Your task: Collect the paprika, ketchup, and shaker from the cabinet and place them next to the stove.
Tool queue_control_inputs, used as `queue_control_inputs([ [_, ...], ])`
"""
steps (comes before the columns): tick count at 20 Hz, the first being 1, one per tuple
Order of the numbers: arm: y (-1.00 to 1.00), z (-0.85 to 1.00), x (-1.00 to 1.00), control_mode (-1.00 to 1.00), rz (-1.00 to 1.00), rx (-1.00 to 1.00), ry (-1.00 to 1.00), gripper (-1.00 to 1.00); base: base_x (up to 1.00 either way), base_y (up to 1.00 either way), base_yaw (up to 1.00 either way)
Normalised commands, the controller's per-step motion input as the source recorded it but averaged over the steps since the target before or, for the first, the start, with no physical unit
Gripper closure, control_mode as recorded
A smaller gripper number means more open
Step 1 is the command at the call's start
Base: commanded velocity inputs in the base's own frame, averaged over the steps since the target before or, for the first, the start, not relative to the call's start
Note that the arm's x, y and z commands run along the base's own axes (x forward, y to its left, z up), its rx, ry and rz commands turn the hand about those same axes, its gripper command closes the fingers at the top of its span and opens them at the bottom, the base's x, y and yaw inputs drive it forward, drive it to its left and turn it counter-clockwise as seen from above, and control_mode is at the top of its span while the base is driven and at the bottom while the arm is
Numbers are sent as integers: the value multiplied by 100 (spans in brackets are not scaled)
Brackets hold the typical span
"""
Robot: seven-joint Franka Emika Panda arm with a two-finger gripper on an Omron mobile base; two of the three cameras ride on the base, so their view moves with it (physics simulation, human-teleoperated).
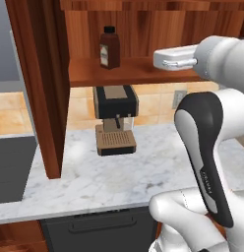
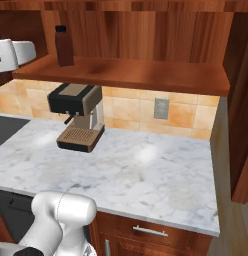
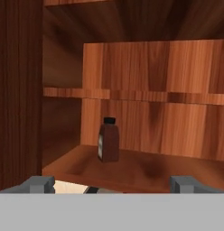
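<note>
The paprika point(image 1: 109, 47), a dark brown bottle with a black cap and pale label, stands upright on the lower shelf of the open wooden cabinet point(image 1: 129, 74). In the hand view the paprika point(image 3: 108, 140) stands straight ahead, well beyond my gripper point(image 3: 113, 185), whose fingertips point(image 3: 39, 184) are spread wide with nothing between them. My white hand point(image 1: 174, 58) hovers in front of the shelf edge, to the right of the bottle. From the right base view the paprika point(image 2: 64, 46) sits at the shelf's left end. The ketchup and the shaker are out of view. A black surface point(image 1: 11, 167) left of the counter may be the stove.
A black and tan coffee machine point(image 1: 115, 118) stands on the marble counter point(image 1: 143, 172) under the shelf. The cabinet's open door point(image 1: 43, 88) hangs down at the left. A wall outlet point(image 2: 161, 108) sits in the tiled backsplash. An upper shelf point(image 3: 132, 95) spans the cabinet.
</note>
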Motion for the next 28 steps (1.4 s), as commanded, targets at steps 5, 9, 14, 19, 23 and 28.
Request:
queue_control_inputs([
  [5,1,-7,7,-100,0,0,0,-100,0,0,0],
  [9,2,0,54,-100,0,0,1,-100,0,0,0],
  [14,0,-3,57,-100,0,2,0,-100,0,0,0],
  [19,1,-3,48,-100,1,3,0,-100,0,0,0],
  [23,0,-10,44,-100,9,1,0,-100,0,0,0],
  [28,0,-15,49,-100,14,0,0,-100,0,0,0],
])
